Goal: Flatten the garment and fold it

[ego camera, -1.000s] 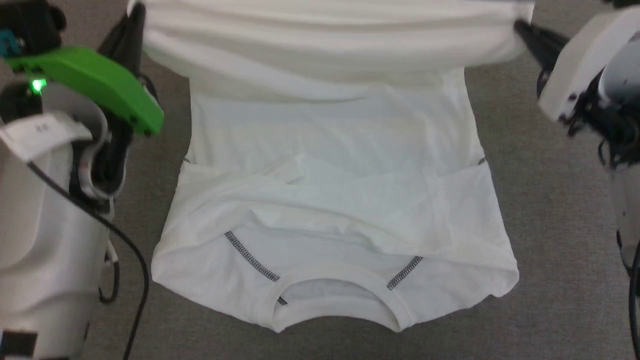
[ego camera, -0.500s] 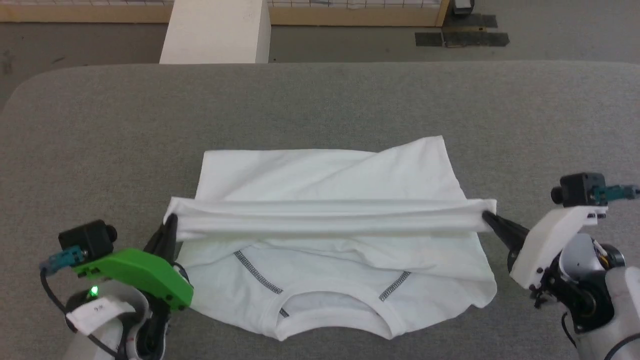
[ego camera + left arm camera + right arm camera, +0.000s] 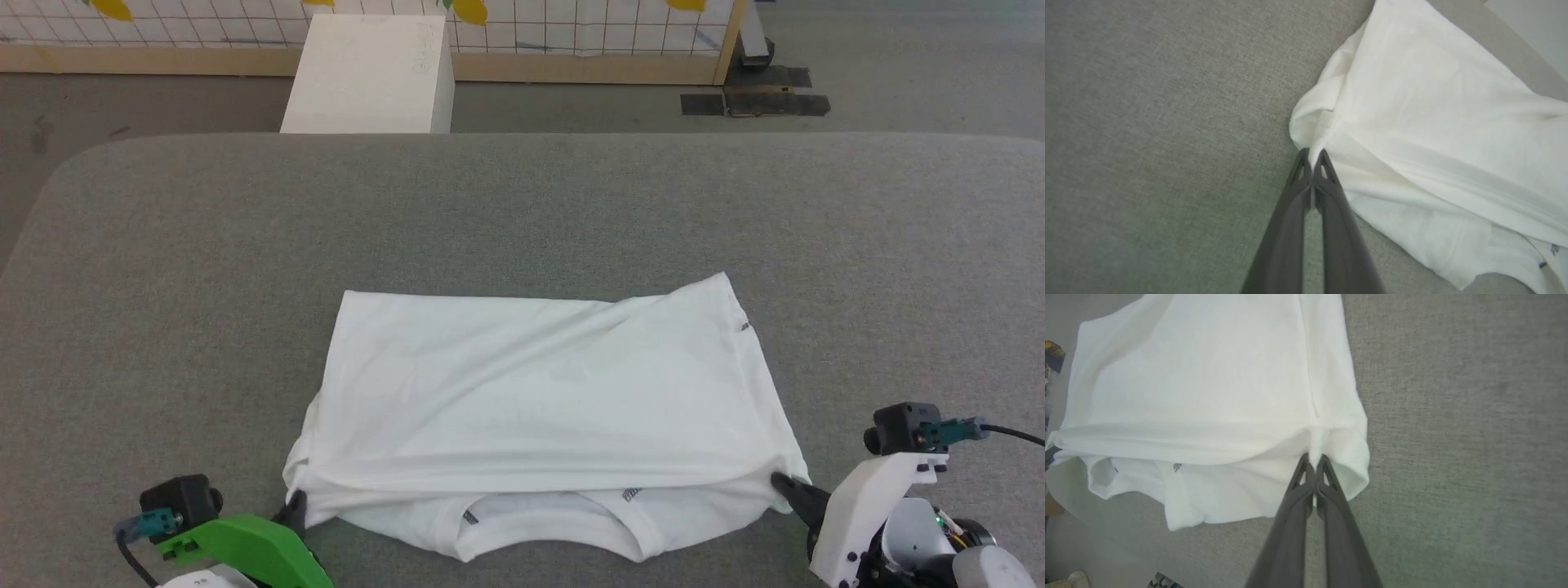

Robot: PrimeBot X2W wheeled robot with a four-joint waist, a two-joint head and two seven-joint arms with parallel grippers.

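Garment (image 3: 539, 392) thin, limp, light, lies doubled near the surface's (image 3: 522, 204) near edge; left gripper (image 3: 1312, 156) and right gripper (image 3: 1314, 459) jaws clamped on its fold corners, likely the surest holds.

Shirt (image 3: 539, 392) is plain white all over, no print, just short bits of grey zigzag stitching (image 3: 630, 494) near the collar. Table (image 3: 522, 212) is a mid grey woven fabric, kinda heathered. Left hand (image 3: 1312, 157) has dark charcoal fingers and a bright green cover (image 3: 245, 547). Right hand (image 3: 1314, 459) has the same dark fingers but a white cover (image 3: 865, 506). Each has a small black camera (image 3: 898, 425) with a teal plug (image 3: 955, 431). Out back: off-white box (image 3: 367, 73), grey floor (image 3: 898, 90), and a white panel (image 3: 571, 24) with a thin dark grid, yellow blobs and a light wood frame (image 3: 571, 69).
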